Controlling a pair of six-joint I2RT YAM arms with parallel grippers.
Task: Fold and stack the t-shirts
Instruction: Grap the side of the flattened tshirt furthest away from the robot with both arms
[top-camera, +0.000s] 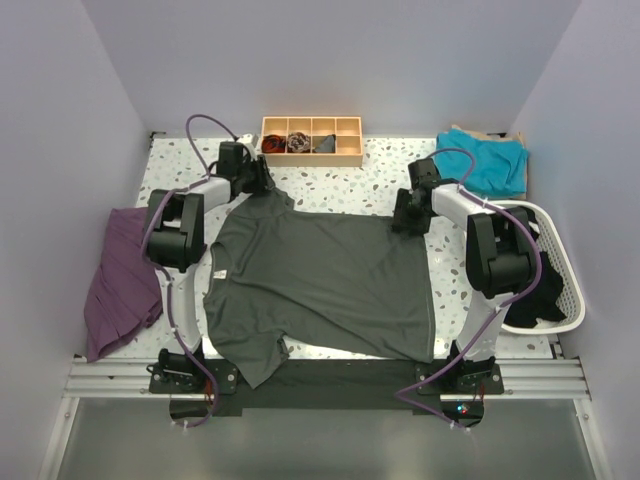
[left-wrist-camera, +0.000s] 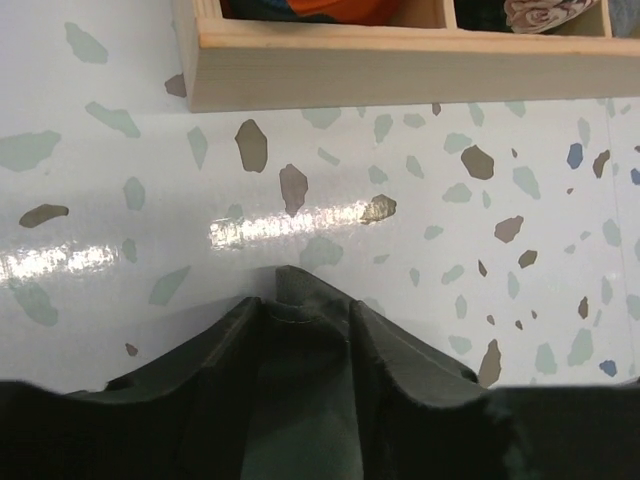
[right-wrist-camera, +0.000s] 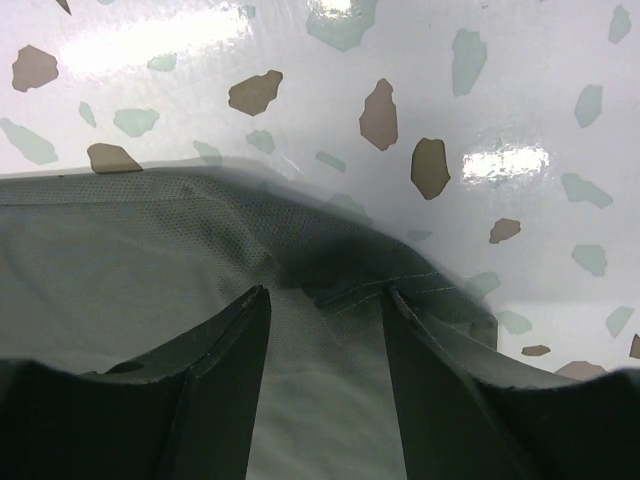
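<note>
The dark charcoal grey t-shirt (top-camera: 320, 275) lies spread flat across the middle of the table, collar to the left. My left gripper (top-camera: 262, 185) is at its far left corner, which is drawn out to a point. In the left wrist view the gripper (left-wrist-camera: 305, 305) is closing on a bunched fold of the grey t-shirt (left-wrist-camera: 300, 400). My right gripper (top-camera: 408, 218) is at the far right corner. In the right wrist view it (right-wrist-camera: 325, 295) stands open, its fingers straddling the stitched hem of the grey t-shirt (right-wrist-camera: 150, 250). The teal t-shirt (top-camera: 485, 160) lies crumpled at the far right.
A small wooden compartment tray (top-camera: 311, 155) stands at the back, just beyond the left gripper, and shows in the left wrist view (left-wrist-camera: 400, 70). A purple cloth (top-camera: 120, 280) lies at the left edge. A white laundry basket (top-camera: 575, 300) holding dark clothes stands at the right.
</note>
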